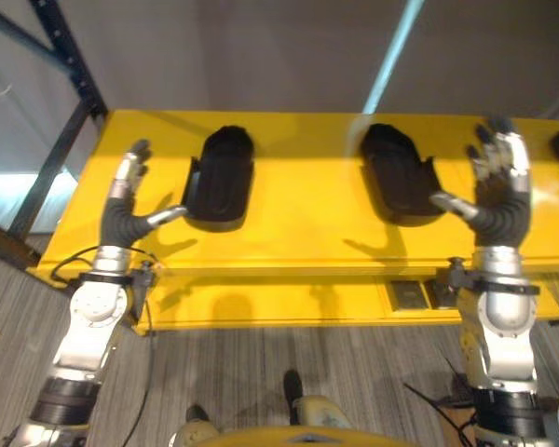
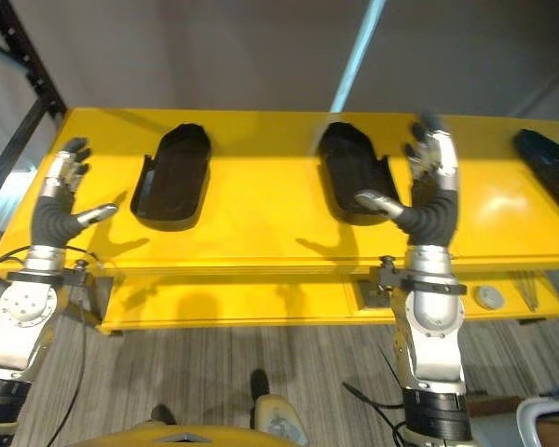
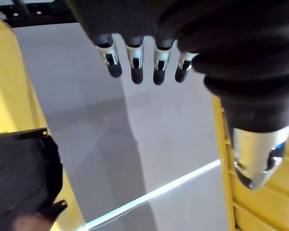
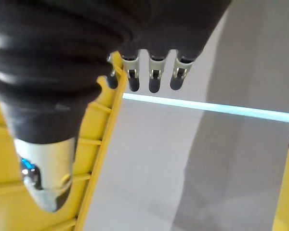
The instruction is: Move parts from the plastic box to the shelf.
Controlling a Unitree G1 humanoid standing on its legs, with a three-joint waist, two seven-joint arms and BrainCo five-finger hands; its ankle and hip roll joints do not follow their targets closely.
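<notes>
On the far left, the dark metal upright of the rack (image 1: pixel 61 140) frames the flat yellow shelf surface (image 1: pixel 307 223), and the left hand (image 1: pixel 126 209) is raised just over the shelf's left end, fingers straight and spread wide, thumb pointing toward the first moulded black plastic part (image 1: pixel 221 179), holding nothing. That part lies flat on the shelf just beside the thumb. Further right a second black plastic part (image 2: pixel 352 174) of the same shape rests on the shelf, and the right hand (image 2: pixel 430 191) stands upright next to it, fingers splayed wide and thumb reaching toward it, also empty. At the far right edge a third dark part (image 2: pixel 548 177) lies on the shelf, well apart from the others. Judging by this, at least three parts are already placed; whether any are left to bring across cannot be told from these pictures. Both hands look freshly clear of the placed parts.
</notes>
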